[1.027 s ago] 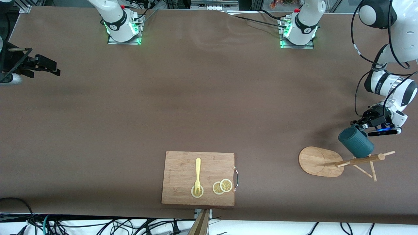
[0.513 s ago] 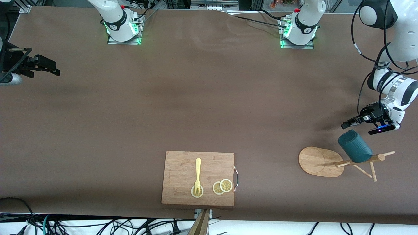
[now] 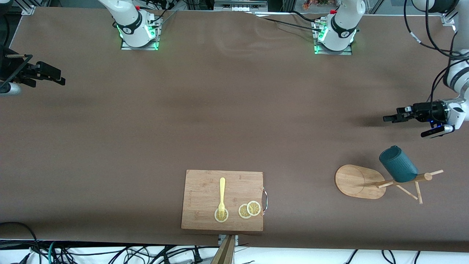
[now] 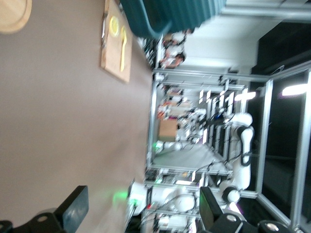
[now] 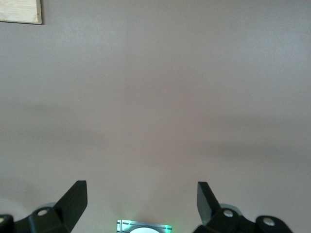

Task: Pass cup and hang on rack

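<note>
Front view: cup (image 3: 398, 164) hangs tilted on a peg of the rack (image 3: 359, 181), twd left arm's end of table; cup's inside partly visible; left gripper (image 3: 389, 118) over bare table, fingers apart, empty; right gripper (image 3: 55, 75) waits at its own end, fingers apart, empty; cutting board (image 3: 205, 190) carries fork (image 3: 221, 195) & lemon slices (image 3: 250, 209).

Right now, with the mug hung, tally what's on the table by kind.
Dark teal ribbed mug: 1
Light wooden mug tree with oval base: 1
Rectangular bamboo cutting board: 1
Yellow plastic fork: 1
Lemon slices: 3
Total: 7
</note>
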Controlling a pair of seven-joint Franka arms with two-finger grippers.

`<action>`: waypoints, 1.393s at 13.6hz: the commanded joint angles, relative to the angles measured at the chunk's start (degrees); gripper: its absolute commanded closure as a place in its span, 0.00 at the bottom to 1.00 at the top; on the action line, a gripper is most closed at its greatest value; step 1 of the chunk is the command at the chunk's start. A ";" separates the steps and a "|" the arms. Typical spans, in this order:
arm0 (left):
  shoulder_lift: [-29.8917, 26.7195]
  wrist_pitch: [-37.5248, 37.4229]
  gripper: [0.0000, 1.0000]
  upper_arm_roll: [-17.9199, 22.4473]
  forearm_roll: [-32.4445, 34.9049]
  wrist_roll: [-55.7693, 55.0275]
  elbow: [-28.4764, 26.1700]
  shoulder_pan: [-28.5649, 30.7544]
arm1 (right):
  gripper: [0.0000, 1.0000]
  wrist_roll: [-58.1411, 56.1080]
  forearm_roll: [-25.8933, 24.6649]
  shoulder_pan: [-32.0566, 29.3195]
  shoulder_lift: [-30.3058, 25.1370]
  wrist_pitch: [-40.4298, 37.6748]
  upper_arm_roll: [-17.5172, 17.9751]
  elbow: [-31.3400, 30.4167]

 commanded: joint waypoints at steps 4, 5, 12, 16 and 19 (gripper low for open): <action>-11.01 7.37 0.00 -0.54 17.50 -9.19 5.16 -4.94 | 0.00 -0.35 0.96 -0.41 0.53 -1.08 0.04 1.13; -12.24 7.46 0.00 -0.72 20.05 -14.28 7.18 -6.35 | 0.00 -0.35 0.96 -0.41 0.61 -1.08 0.04 1.13; -16.46 11.67 0.00 -15.11 48.42 -37.27 21.88 -10.22 | 0.00 -0.35 0.96 -0.41 0.79 -1.08 -0.32 1.13; -19.36 19.04 0.00 -18.65 57.68 -36.74 23.73 -11.28 | 0.00 -0.35 1.05 -0.41 0.79 -1.08 -0.32 1.13; -19.90 22.67 0.00 -18.74 58.92 -37.10 28.45 -10.84 | 0.00 -0.35 1.05 -0.41 0.88 -1.08 -0.32 1.13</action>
